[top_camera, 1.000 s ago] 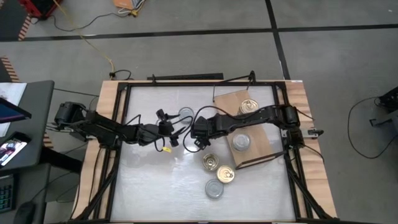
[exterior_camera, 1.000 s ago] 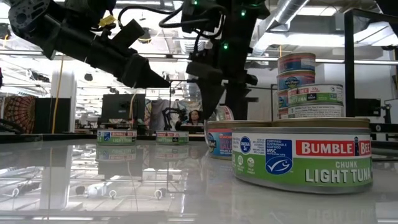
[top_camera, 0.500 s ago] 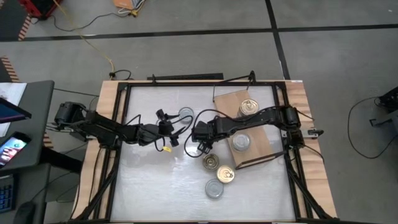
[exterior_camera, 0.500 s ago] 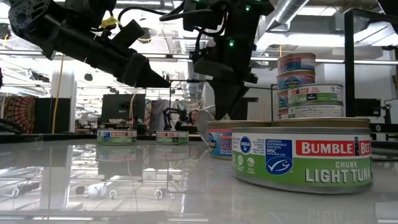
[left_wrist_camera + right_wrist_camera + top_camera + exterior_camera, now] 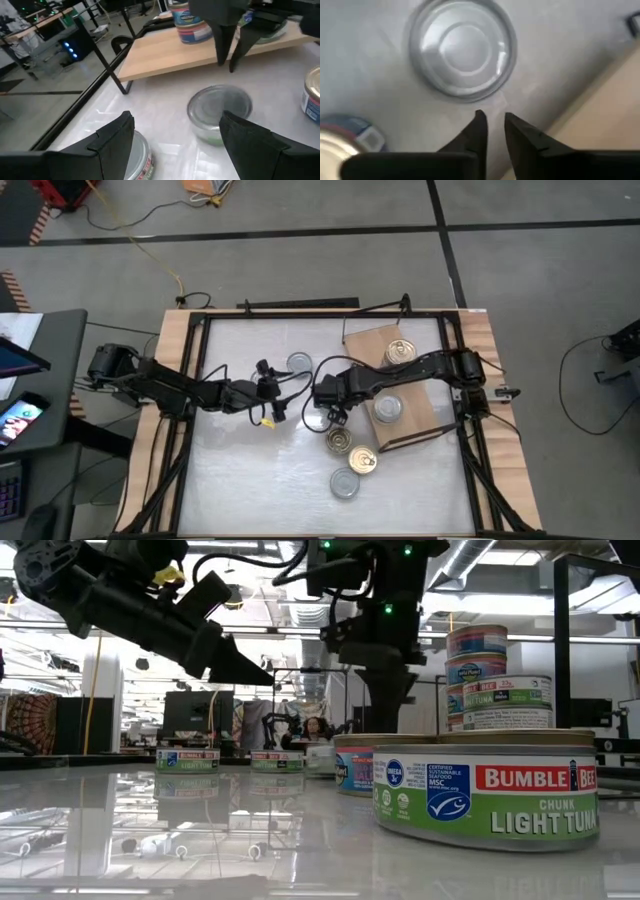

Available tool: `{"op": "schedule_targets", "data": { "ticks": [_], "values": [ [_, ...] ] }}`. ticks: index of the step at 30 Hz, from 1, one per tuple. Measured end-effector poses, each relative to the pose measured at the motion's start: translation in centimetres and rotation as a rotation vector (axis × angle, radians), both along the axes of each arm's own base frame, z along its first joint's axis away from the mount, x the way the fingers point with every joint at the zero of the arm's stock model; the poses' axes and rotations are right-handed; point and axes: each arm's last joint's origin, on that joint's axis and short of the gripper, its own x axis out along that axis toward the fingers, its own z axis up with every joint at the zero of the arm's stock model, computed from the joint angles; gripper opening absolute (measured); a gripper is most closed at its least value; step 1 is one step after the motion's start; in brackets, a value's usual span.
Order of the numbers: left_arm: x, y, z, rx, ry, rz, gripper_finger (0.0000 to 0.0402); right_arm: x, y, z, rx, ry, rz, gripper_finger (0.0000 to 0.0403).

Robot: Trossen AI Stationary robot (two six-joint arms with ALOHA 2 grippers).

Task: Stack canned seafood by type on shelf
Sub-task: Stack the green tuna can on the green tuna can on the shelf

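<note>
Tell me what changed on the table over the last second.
The right gripper drew its fingers nearly together, holding nothing, and now hangs just above the table beside a silver-lidded tin, which lies flat where a tin stood tipped on edge under that gripper earlier. The left gripper shifted only slightly and stayed open. The tins on the wooden board and the three near the front edge did not move.

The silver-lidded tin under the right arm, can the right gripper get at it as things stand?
Probably yes. The right gripper hangs just above and beside the silver-lidded tin, with nothing between them. Its fingers stand nearly together, though, so it would likely have to open before it could go around the tin.
</note>
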Motion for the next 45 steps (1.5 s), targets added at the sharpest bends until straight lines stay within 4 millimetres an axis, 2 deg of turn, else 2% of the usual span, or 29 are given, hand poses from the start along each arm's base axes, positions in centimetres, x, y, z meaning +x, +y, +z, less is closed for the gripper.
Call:
{"op": "schedule_targets", "data": {
  "ticks": [3, 5, 9, 12, 15, 17, 22, 27, 35, 45],
  "values": [
    [0.0, 0.0, 0.0, 0.0, 0.002, 0.0, 0.0279, -0.3, -0.5, 0.6, -0.049, 0.0, -0.013, 0.014],
    [0.0, 0.0, -0.1, 0.001, 0.012, -0.007, 0.0279, -0.2, -0.4, 1.3, -0.044, -0.031, 0.039, 0.0164],
    [0.0, 0.0, -0.1, 0.009, 0.015, -0.014, 0.0279, 0.5, 1.9, 1.9, -0.036, -0.09, 0.241, 0.0207],
    [0.0, 0.0, -0.1, 0.018, 0.017, -0.011, 0.0279, 0.9, 3.7, 2.0, -0.043, -0.137, 0.353, 0.0219],
    [0.0, 0.0, 0.0, 0.014, 0.013, -0.01, 0.0279, 1.4, 4.0, 2.2, -0.063, -0.186, 0.377, 0.0214],
    [0.0, 0.0, -0.1, 0.002, 0.008, -0.013, 0.0279, 1.5, 3.3, 2.2, -0.092, -0.188, 0.337, 0.0206],
    [0.0, -0.1, -0.2, -0.025, 0.006, -0.014, 0.0279, 1.5, -0.2, 2.1, -0.068, -0.189, 0.173, 0.0184],
    [0.0, -0.1, -0.2, -0.044, 0.004, -0.031, 0.0279, 1.4, -2.7, 1.4, 0.003, -0.193, 0.131, 0.0163],
    [0.0, -0.1, -0.2, -0.044, 0.0, -0.03, 0.0279, 0.7, -4.4, -1.4, 0.062, -0.185, 0.131, 0.0143],
    [0.0, -0.1, -0.1, -0.042, -0.001, -0.027, 0.0279, 0.6, -4.6, -2.5, 0.045, -0.212, 0.132, 0.0131]
  ]
}}
